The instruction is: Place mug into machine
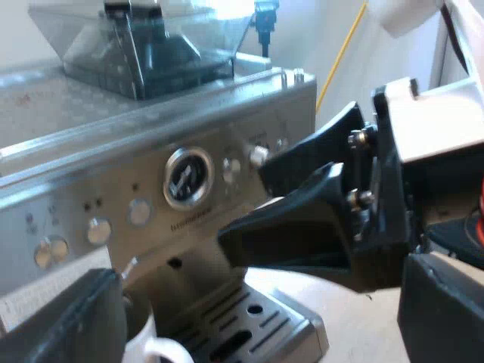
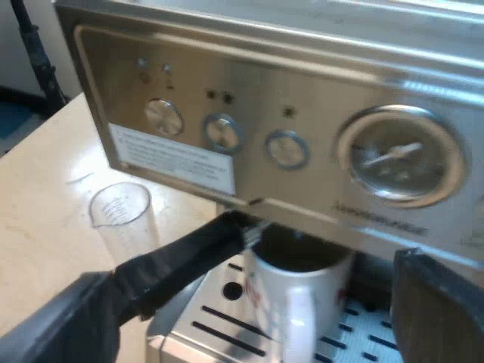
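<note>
1. Evidently close to finished, the white mug (image 2: 295, 295) stood on the drip tray (image 2: 219, 310) of the espresso machine (image 2: 302, 91), between the two fingers of the right claw (image 2: 321, 246) and just under the control panel.
2. The right claw's fingers were apart. Both fingertips stood clear of the mug, so the mug looked set down rather than clamped.
3. The left claw (image 1: 261, 276) was spread wide too and held nothing. The mug sat just beside one of its fingers, and the right claw reached across between its fingers toward the machine's front.
4. Doing this step well probably meant leaving the mug upright and centred on the tray, its handle facing the right claw. The fingers would then draw straight back without catching the rim or the handle.
5. A measuring glass (image 2: 121, 212) stood on the worktop (image 2: 45, 189) outside the right claw's nearer finger, well apart from the mug. It was judged worth a wide berth on the way out.
6. The mug's base was cut off, so its seat on the tray could not be checked. The panel hid whatever hung above the mug.
</note>
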{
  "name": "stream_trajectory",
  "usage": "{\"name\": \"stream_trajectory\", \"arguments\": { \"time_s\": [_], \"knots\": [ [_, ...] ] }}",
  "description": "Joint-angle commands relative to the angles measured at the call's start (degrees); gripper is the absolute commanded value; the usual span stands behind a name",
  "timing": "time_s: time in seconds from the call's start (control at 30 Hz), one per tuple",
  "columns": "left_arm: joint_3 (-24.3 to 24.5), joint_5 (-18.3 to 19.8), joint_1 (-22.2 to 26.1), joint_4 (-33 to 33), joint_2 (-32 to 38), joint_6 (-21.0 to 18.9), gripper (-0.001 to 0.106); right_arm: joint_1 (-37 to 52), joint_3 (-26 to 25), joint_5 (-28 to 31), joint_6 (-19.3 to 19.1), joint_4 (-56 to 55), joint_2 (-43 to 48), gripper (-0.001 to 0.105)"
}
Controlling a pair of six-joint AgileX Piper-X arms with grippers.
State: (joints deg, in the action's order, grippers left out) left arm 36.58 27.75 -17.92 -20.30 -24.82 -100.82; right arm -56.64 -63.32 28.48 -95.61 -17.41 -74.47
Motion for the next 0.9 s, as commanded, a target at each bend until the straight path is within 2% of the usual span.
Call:
{"name": "stream_trajectory", "arguments": {
  "time_s": [0.03,0.17,0.37,0.53,0.63,0.73,0.9],
  "knots": [
    [2.67,0.32,0.68,0.44,-0.35,-0.72,0.086,2.62,-0.63,-2.35,-0.62,-1.52,3.30,0.088],
    [7.95,0.32,3.35,-1.82,-3.85,-0.72,0.086,7.91,-0.63,-9.47,-0.62,-3.09,6.66,0.088],
    [14.17,0.32,7.59,-2.50,-8.61,-0.72,0.086,16.29,-0.63,-9.46,-0.62,-5.96,12.16,0.087],
    [15.27,0.32,11.63,-2.86,-9.09,-1.31,0.086,23.92,-0.63,-11.20,-0.62,-11.53,16.26,0.087],
    [15.36,0.32,14.36,-5.33,-9.09,-1.82,0.086,29.83,-0.63,-13.30,-1.24,-16.75,19.58,0.087],
    [15.36,0.32,15.27,-7.88,-9.09,-1.82,0.086,35.60,-0.48,-13.35,-3.89,-21.17,23.04,0.087],
    [15.36,0.32,15.24,-10.35,-7.67,-1.13,0.086,43.75,0.38,-17.74,-7.54,-24.98,28.29,0.087]
  ]
}}
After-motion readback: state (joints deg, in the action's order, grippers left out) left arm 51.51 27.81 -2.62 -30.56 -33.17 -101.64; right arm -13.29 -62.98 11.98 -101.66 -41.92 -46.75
